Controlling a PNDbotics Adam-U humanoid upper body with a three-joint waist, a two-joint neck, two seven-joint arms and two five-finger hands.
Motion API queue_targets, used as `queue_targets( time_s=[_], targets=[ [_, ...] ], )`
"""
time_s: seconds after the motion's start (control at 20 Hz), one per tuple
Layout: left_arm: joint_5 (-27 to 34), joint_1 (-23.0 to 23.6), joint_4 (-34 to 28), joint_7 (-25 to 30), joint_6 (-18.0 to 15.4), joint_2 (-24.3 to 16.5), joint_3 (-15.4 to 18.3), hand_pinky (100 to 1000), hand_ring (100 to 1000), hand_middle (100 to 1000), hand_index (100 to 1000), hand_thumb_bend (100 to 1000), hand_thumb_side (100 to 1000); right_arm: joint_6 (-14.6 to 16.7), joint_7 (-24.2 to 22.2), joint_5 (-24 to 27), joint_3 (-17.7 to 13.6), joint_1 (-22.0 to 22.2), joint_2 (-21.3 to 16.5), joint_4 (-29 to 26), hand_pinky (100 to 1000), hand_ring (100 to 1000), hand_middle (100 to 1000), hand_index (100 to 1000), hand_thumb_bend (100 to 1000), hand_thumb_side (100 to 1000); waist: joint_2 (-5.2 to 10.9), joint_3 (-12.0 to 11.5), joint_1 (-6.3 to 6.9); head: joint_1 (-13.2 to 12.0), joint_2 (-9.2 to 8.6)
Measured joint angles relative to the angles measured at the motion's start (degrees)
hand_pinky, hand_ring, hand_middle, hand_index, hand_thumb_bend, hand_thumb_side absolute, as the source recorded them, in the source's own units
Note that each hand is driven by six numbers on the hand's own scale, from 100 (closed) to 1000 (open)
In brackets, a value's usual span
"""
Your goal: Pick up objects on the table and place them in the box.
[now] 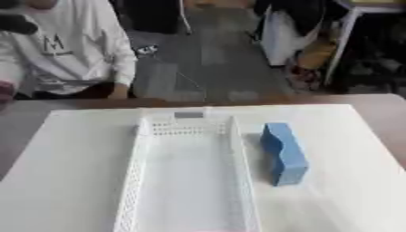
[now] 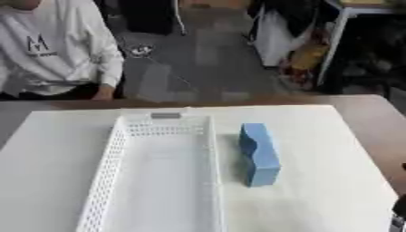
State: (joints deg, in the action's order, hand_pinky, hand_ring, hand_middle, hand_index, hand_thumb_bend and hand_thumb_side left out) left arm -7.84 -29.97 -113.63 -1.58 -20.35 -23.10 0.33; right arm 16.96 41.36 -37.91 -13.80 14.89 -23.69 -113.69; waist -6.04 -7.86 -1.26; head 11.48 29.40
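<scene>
A long white perforated basket [image 1: 141, 154] lies in the middle of the white table top, its inside bare. Just to its right a blue block [image 1: 283, 152] with a wavy side rests on the table, close to the basket's right wall but apart from it. At the lower right corner of the right eye view a small dark part of my right hand [image 2: 399, 212] shows, well to the right of the block and touching nothing. A dark part of my left hand shows at the upper left edge of the left eye view.
The white table top [image 1: 71, 172] sits on a brown table [image 1: 384, 113]. A person in a white top sits beyond the far left edge, not touching anything. Bags and furniture stand on the floor behind.
</scene>
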Motion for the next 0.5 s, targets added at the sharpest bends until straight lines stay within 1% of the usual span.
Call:
queue_targets(
  time_s=[0.1,0.15,0.2,0.3,0.4,0.45,0.5],
  targets=[
    [0.00,0.21,0.00,0.07,0.05,-0.01,-0.01,803,663,770,844,811,1000,-4.07,-2.60,1.17,-0.51,-0.26,-1.10,0.00,718,806,697,854,100,907,0.08,-0.09,-0.11,0.71,-0.01],
    [0.00,0.23,0.00,0.14,0.09,-0.02,-0.02,804,664,770,844,810,1000,-5.78,-3.87,1.54,-0.70,-0.41,-1.61,0.00,752,817,709,866,100,905,0.15,-0.08,-0.16,0.73,0.00],
    [0.00,0.35,0.00,0.21,0.10,-0.03,-0.04,804,664,770,844,810,1000,-7.40,-5.06,1.77,-0.91,-0.69,-2.13,0.00,750,815,708,865,100,907,0.37,-0.08,-0.22,0.73,0.07],
    [-0.01,0.70,0.00,0.32,0.13,-0.26,-0.19,804,664,770,844,811,1000,-10.31,-7.22,1.90,-1.21,-1.04,-3.26,0.00,774,835,735,872,100,871,0.80,-0.07,-0.27,0.74,0.16],
    [-0.02,0.78,-0.01,0.36,0.11,-0.48,-0.35,804,664,771,844,810,1000,-12.92,-9.32,1.50,-1.19,-1.90,-4.56,0.00,776,833,739,872,100,868,0.95,-0.07,-0.27,1.22,0.20],
    [-0.03,0.98,-0.01,0.38,0.09,-0.48,-0.36,805,663,771,844,811,1000,-13.98,-10.21,1.07,-1.15,-2.29,-5.20,0.00,791,835,748,870,100,851,1.08,-0.07,-0.27,1.26,0.21],
    [-0.04,1.17,-0.03,0.42,0.06,-0.49,-0.36,805,664,771,844,811,1000,-14.75,-10.94,0.52,-0.99,-2.66,-5.81,0.00,789,834,746,870,100,853,1.20,-0.06,-0.27,1.56,0.21]
  ],
)
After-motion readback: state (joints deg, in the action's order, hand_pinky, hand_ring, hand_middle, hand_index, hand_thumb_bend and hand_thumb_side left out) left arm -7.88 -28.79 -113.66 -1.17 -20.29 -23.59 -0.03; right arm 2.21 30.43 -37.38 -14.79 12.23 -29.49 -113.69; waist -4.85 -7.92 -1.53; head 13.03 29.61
